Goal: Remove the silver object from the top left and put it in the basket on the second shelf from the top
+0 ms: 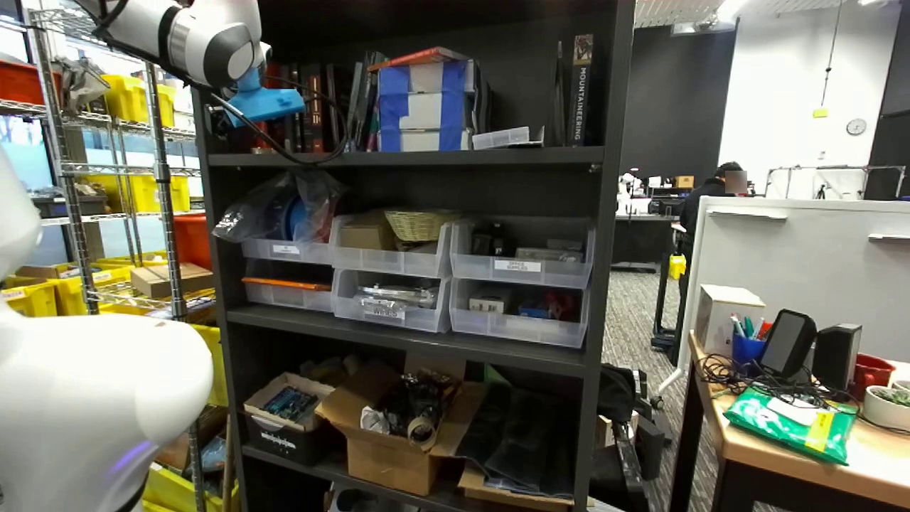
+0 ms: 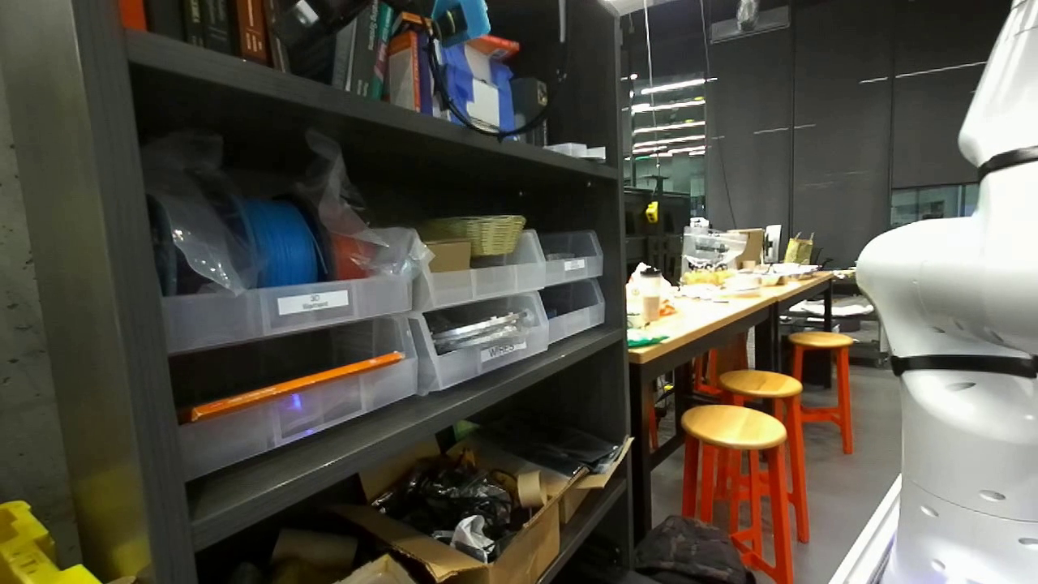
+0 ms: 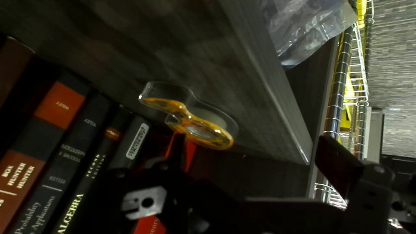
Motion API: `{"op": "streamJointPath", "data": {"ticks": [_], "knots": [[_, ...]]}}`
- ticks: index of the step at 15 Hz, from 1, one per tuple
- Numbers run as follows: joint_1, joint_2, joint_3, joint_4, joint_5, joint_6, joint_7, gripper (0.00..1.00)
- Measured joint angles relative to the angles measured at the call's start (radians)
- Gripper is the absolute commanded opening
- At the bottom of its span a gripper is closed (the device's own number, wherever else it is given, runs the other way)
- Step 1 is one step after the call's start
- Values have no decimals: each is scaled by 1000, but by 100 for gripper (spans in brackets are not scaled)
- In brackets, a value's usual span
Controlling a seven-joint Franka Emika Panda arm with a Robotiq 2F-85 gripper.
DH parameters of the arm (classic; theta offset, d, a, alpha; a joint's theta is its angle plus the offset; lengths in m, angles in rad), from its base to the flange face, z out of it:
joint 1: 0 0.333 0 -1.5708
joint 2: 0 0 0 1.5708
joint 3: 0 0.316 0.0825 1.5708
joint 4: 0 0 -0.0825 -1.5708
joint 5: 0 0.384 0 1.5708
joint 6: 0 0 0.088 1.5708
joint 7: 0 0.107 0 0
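On the top shelf, at its left end, lies a clear tape dispenser [image 3: 191, 121] with an orange-yellow side and a silvery hub; by its place it fits the silver object. My gripper [image 3: 250, 138] is open with nothing held; in the wrist view one of its fingers [image 3: 177, 152] shows just beside the dispenser, though contact cannot be told. The opposite finger is far to the right. In both exterior views the pale wicker basket [image 1: 419, 225] sits among boxes in the upper middle clear bin, above the second visible shelf [image 1: 405, 341]. The fingertips are not clear in the exterior views.
Books [image 3: 81, 130] stand upright close to the dispenser. Right of them is a blue-taped stack of boxes [image 1: 426, 107]. The top shelf's edge [image 1: 405, 158] runs below, and bagged filament spools [image 1: 295, 210] bulge beneath it. A black cable loops from the arm. A wire rack [image 1: 163, 178] stands left.
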Motion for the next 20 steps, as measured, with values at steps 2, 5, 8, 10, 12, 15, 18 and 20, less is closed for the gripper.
{"op": "streamJointPath", "data": {"ticks": [2, 5, 8, 10, 12, 15, 18, 20], "knots": [[-6, 13, 11, 8, 0, 1, -3, 100], [-17, 33, 30, 22, 0, 5, -15, 100], [-28, 52, 44, 38, 12, 8, -31, 100], [-37, 62, 53, 45, 31, 12, -47, 100], [-51, 68, 61, 49, 44, 20, -57, 100], [-82, 79, 77, 55, 45, 44, -57, 100], [-110, 90, 90, 63, 45, 60, -57, 100], [-124, 94, 99, 68, 45, 64, -57, 100]]}}
